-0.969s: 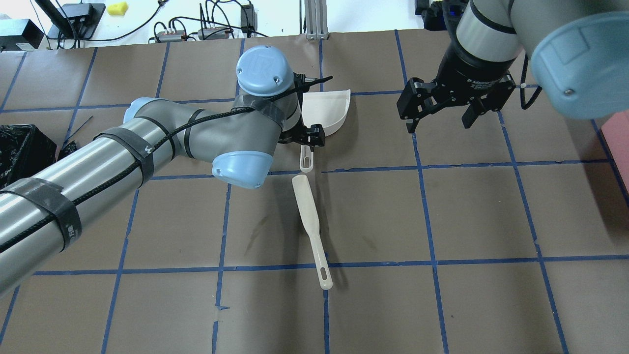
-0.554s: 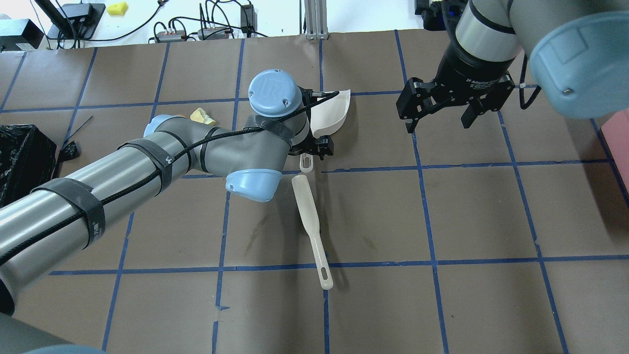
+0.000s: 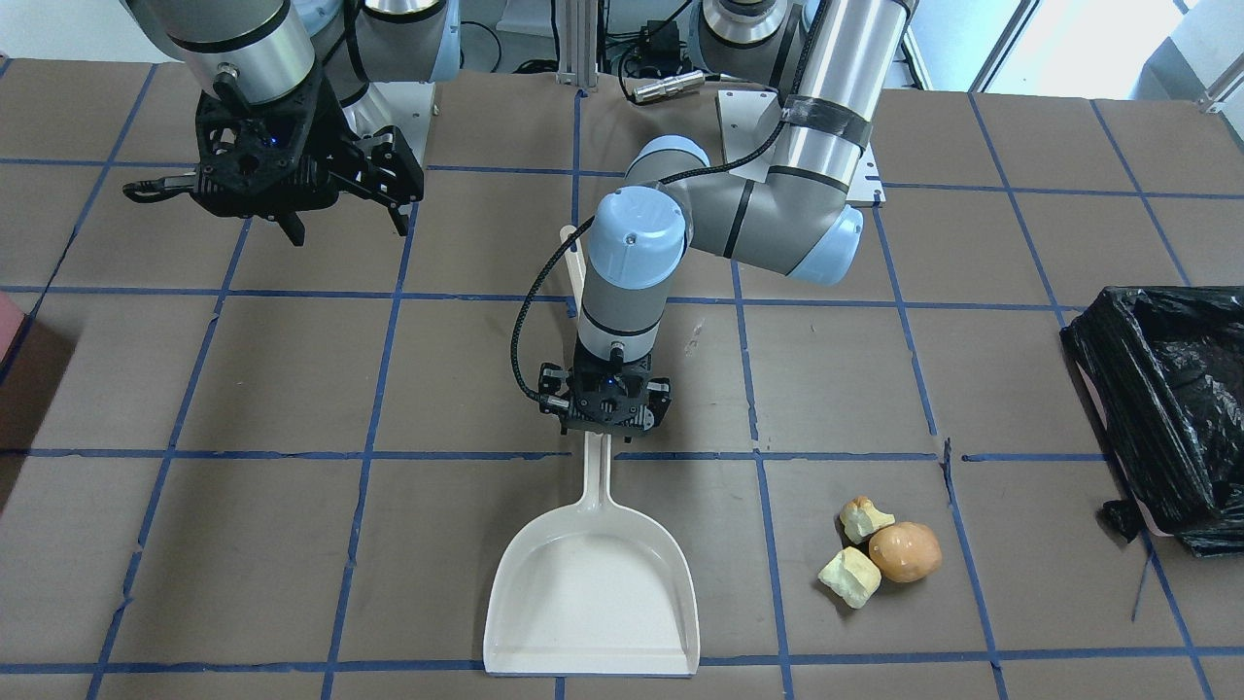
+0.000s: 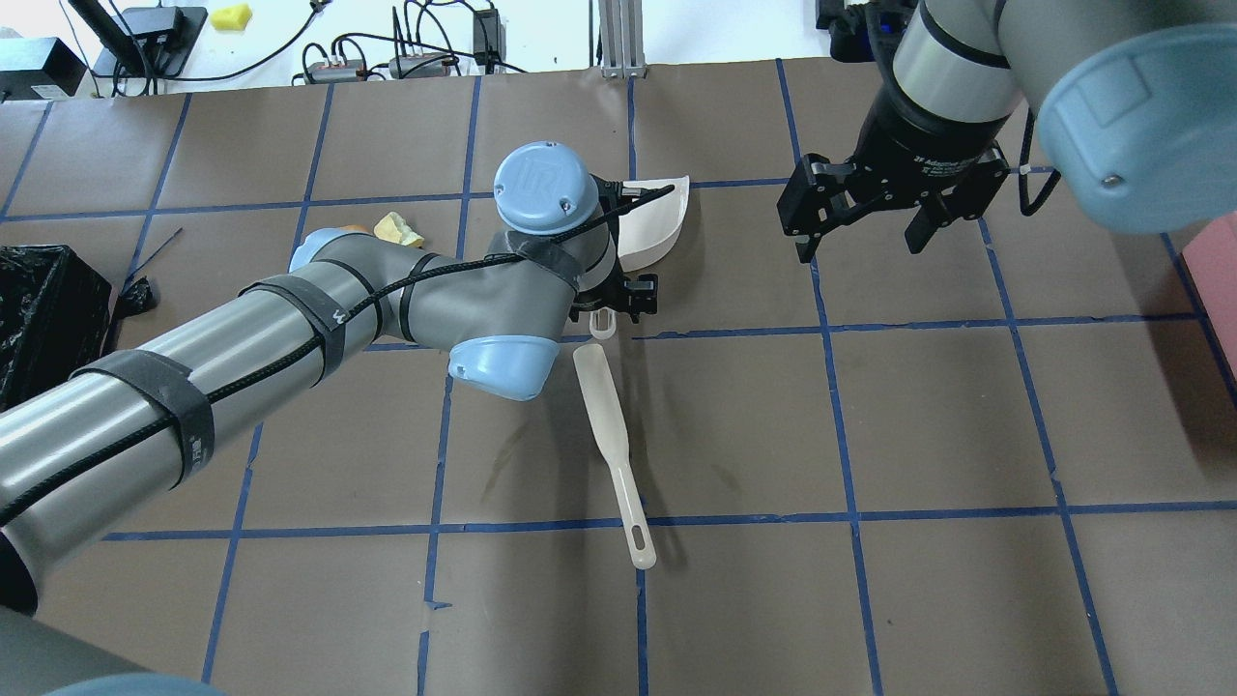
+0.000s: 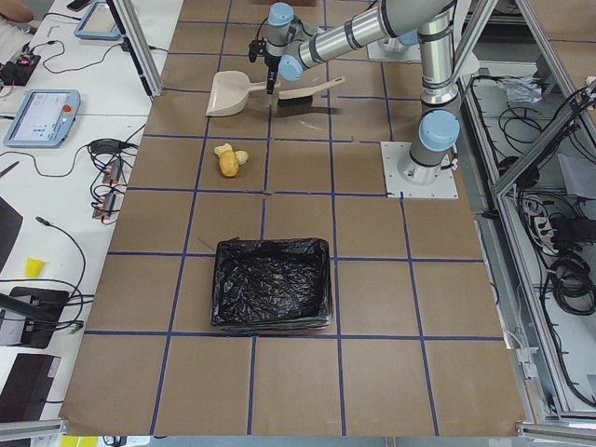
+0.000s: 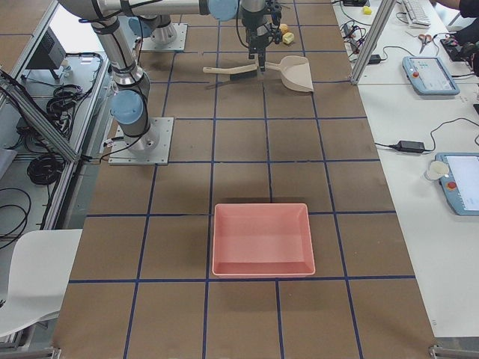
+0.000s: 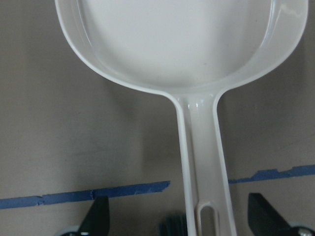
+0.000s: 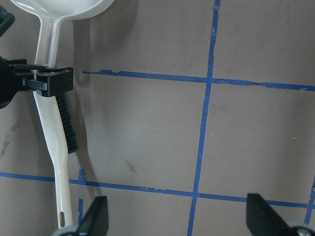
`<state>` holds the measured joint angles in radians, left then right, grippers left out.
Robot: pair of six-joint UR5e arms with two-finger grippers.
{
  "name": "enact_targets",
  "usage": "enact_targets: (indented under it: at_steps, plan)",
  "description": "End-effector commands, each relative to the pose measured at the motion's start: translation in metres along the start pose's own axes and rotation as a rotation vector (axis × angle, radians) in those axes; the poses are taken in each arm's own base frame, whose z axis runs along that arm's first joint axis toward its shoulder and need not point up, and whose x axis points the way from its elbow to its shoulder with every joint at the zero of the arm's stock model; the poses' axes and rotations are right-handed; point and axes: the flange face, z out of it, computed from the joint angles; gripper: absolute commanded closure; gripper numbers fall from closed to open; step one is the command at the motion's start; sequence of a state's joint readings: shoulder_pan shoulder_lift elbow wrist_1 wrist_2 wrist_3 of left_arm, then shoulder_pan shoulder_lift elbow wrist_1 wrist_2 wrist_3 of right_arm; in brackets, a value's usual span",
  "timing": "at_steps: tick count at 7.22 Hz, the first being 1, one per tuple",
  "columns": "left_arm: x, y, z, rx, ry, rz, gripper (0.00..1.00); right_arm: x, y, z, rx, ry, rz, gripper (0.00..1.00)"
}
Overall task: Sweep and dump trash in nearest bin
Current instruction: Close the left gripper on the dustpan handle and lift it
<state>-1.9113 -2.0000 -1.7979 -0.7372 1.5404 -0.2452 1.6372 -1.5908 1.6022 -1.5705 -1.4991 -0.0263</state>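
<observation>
The trash (image 3: 905, 551), a tan-orange lump with two pale yellow chunks, lies on the brown paper to the right of the white dustpan (image 3: 593, 593) in the front-facing view. One chunk (image 4: 397, 229) peeks out behind my left arm from overhead. My left gripper (image 3: 604, 428) is open, low over the dustpan handle (image 7: 204, 162), with a finger on each side and not touching it. My right gripper (image 4: 863, 237) hangs open and empty above the table, away from the dustpan (image 4: 657, 227). The bin (image 3: 1166, 408), lined with a black bag, stands beyond the trash.
A cream brush (image 4: 614, 445) lies just behind the dustpan handle, pointing toward the robot. A pink tray (image 6: 262, 239) without a bag sits at the table's right end. Cables and small devices (image 4: 416, 58) lie past the far edge of the paper.
My left arm has swung right and settled over the dustpan handle, uncovering a yellow chunk behind it. The right gripper has hardly moved.
</observation>
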Motion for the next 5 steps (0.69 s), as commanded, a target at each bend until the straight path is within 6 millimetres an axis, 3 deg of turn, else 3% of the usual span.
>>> enact_targets:
  at_steps: [1, 5]
  plan:
    - [0.0002, -0.0006, -0.0005, 0.002, 0.001, 0.003, 0.78, -0.0008, 0.0003, 0.0006, -0.002, -0.004, -0.001, 0.00]
    - [0.0014, -0.0041, -0.0047, 0.012, 0.005, 0.009, 0.93, -0.0019, 0.0017, 0.0010, -0.006, 0.001, -0.004, 0.00]
